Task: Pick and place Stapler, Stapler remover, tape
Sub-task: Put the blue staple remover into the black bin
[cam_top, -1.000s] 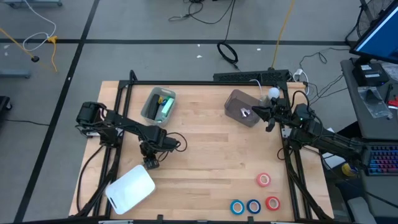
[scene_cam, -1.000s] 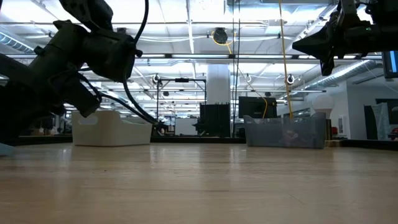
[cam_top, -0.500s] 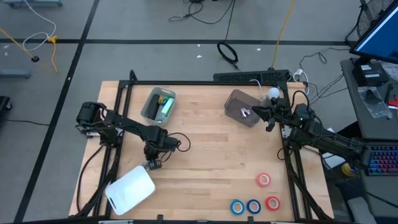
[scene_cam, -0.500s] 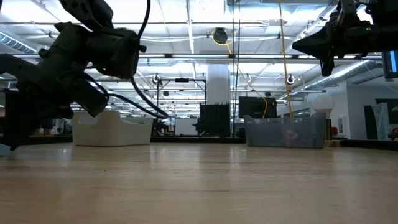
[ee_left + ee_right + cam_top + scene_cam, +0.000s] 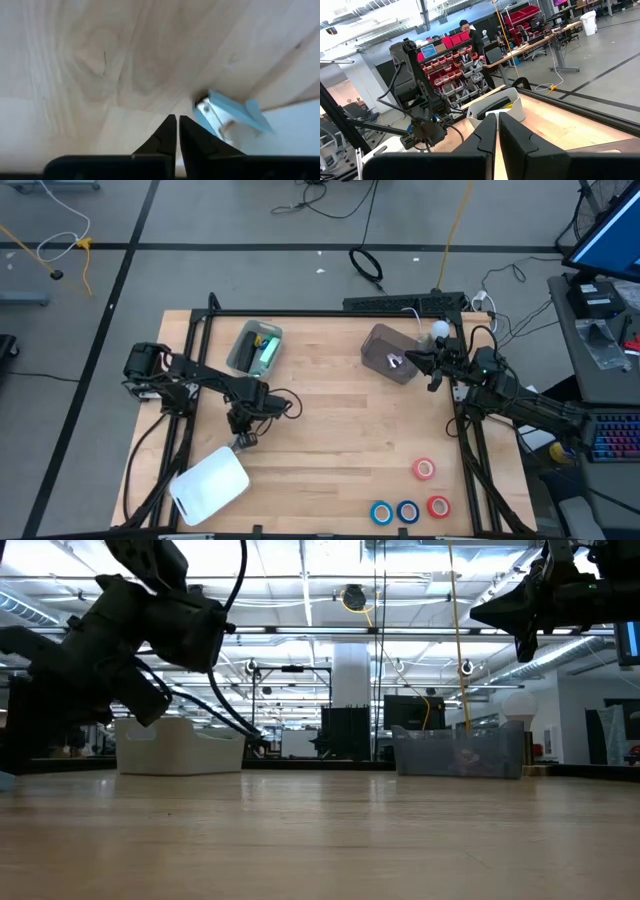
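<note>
While my left gripper [image 5: 242, 442] hangs over the wood near the table's [image 5: 330, 430] front left, its fingers are pressed together on nothing, seen from above. Just beside it lies a white lid [image 5: 210, 483]. A grey bin [image 5: 254, 348] with something green inside sits toward the back left; a clear bin [image 5: 389, 353] sits back right, with my right gripper [image 5: 412, 360] waiting at its edge, also closed and empty. The four tape rolls lie at the front right: a red roll [image 5: 425, 470], another red roll [image 5: 438, 506], and two blue rolls [image 5: 381, 513] [image 5: 407, 511]. I judge tape and the stapler remover by the lid to be what is left; I cannot tell from here what the bins hold.

From table height, my left arm [image 5: 130, 630] hangs above bare wood and my right arm [image 5: 545, 595] is raised. Both bins stand at the far edge.

Through my left wrist camera, my closed fingers [image 5: 167, 135] point at the wood, with a small pale blue and white stapler remover near their tips beside the lid.

Through my right wrist camera, my closed fingers [image 5: 487, 132] face the grey bin, with a person seated far behind.

To work well, I should open the jaws before descending. The lid crowds that corner; the tape lies well apart from my left arm.
</note>
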Robot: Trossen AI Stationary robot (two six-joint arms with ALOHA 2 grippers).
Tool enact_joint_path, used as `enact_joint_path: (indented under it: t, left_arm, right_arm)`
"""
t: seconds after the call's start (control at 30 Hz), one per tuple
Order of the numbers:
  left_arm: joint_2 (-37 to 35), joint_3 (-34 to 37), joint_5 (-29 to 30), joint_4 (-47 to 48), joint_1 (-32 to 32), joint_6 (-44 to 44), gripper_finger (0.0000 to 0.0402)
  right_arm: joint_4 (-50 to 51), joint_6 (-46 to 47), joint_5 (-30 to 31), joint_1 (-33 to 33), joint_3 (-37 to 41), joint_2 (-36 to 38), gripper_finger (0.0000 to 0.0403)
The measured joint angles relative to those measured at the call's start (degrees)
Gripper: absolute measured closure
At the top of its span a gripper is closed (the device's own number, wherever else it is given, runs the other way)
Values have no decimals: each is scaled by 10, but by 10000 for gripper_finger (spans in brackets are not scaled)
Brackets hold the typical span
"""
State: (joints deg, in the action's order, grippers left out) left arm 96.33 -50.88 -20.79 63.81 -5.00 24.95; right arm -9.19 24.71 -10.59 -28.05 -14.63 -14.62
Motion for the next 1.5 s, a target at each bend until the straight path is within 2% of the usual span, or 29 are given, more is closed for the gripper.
enact_joint_path:
  t: [0.23,0.33,0.43,0.63,0.9,1.27,1.5]
  left_arm:
    - [0,-30,-10,33,12,-5,307]
    - [0,-31,-37,36,5,9,268]
    - [0,-31,-38,36,-10,24,235]
    - [0,-31,-36,36,-23,63,196]
    - [0,-28,-28,24,-35,75,204]
    - [0,31,-43,-10,-41,103,207]
    - [-1,53,-49,-57,-41,98,222]
  right_arm:
    - [0,0,0,0,0,0,392]
    - [0,-1,0,0,0,0,392]
    - [1,-4,0,0,0,0,392]
    - [5,-19,0,0,0,0,392]
    - [5,-20,0,0,0,0,392]
    - [5,-31,0,0,0,0,392]
    - [4,-31,0,0,0,0,392]
